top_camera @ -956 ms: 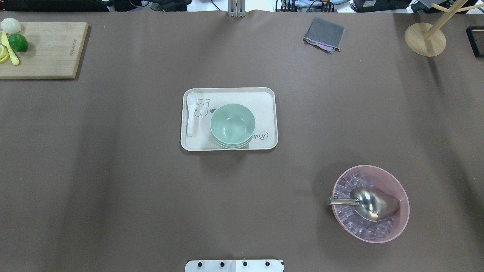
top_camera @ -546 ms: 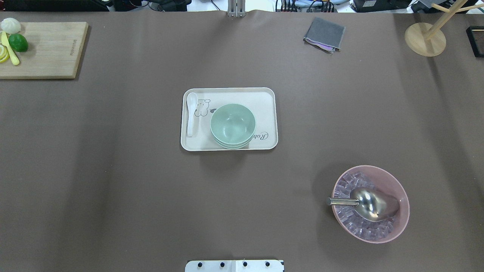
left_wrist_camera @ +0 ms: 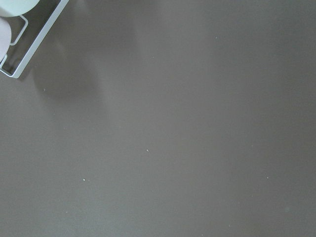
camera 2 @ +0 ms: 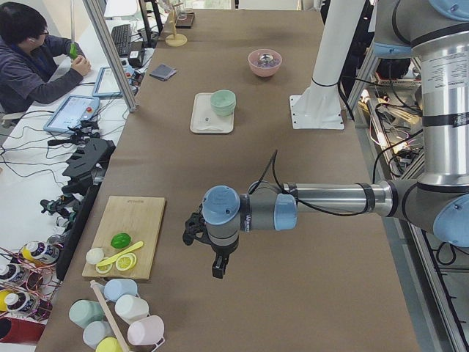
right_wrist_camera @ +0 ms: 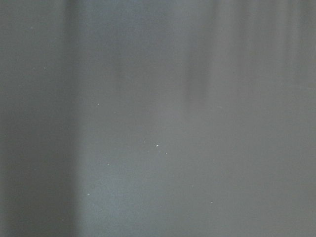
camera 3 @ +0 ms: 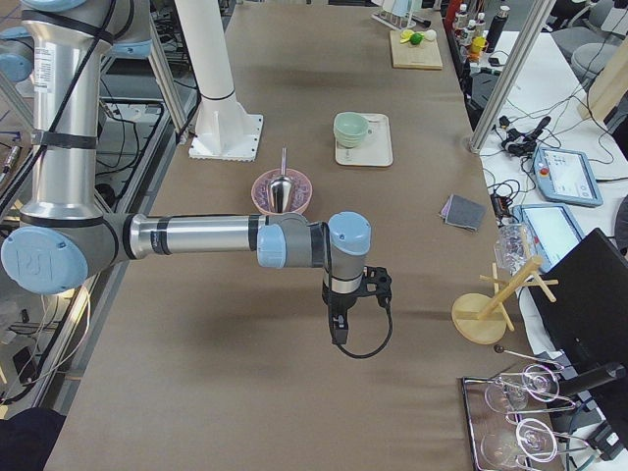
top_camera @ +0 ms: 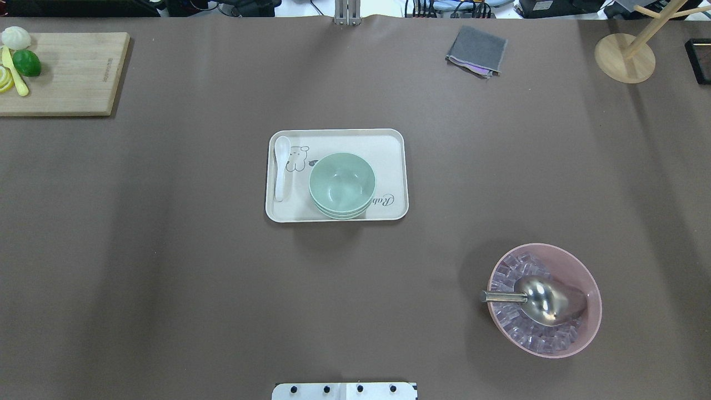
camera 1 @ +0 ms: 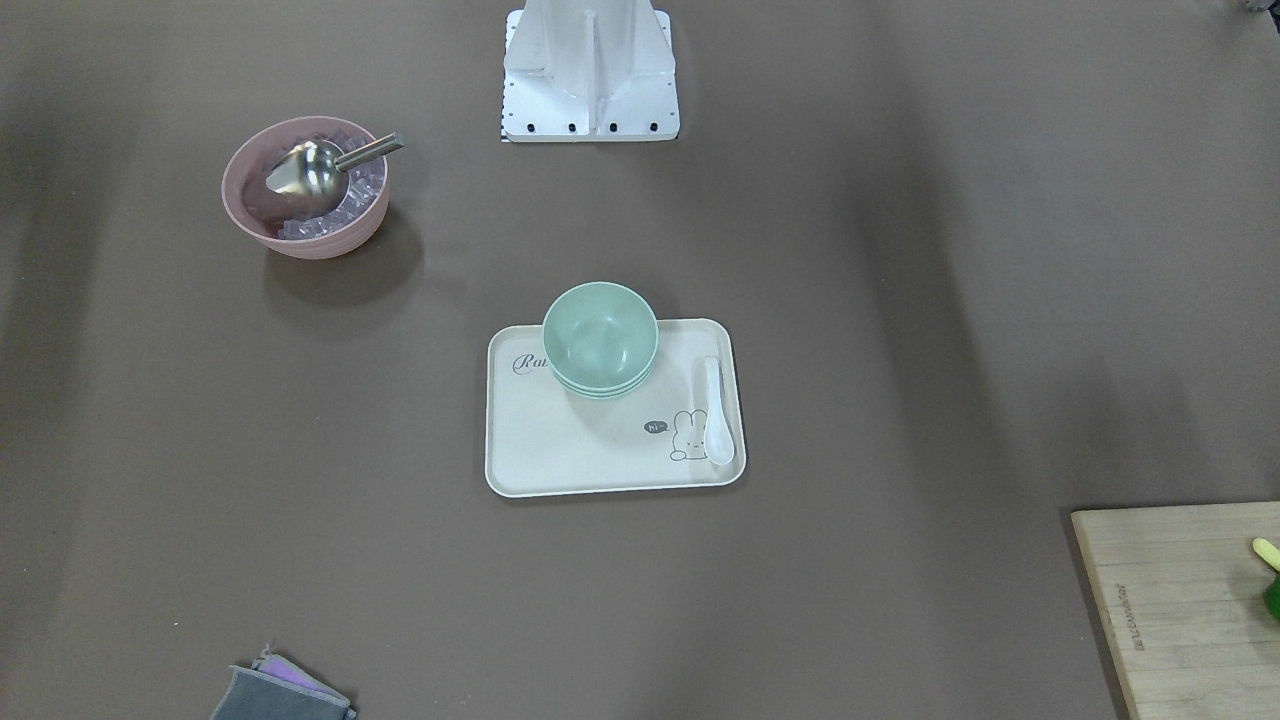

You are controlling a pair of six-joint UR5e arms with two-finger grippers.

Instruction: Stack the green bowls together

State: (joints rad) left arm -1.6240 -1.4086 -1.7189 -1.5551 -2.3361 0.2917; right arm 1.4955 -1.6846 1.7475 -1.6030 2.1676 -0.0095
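The left gripper (camera 2: 218,268) and right gripper (camera 3: 339,332) hang far away; I cannot tell if they are open. The green bowls (top_camera: 341,180) sit stacked on the tray (top_camera: 389,147). The job looks done.

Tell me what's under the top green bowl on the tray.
Under the top green bowl two more green bowls sit nested, only their rim edges showing. Their insides and the cream tray beneath are hidden.

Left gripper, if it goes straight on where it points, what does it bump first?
Probably the bare brown table; the left gripper points down at it, nothing visible between.
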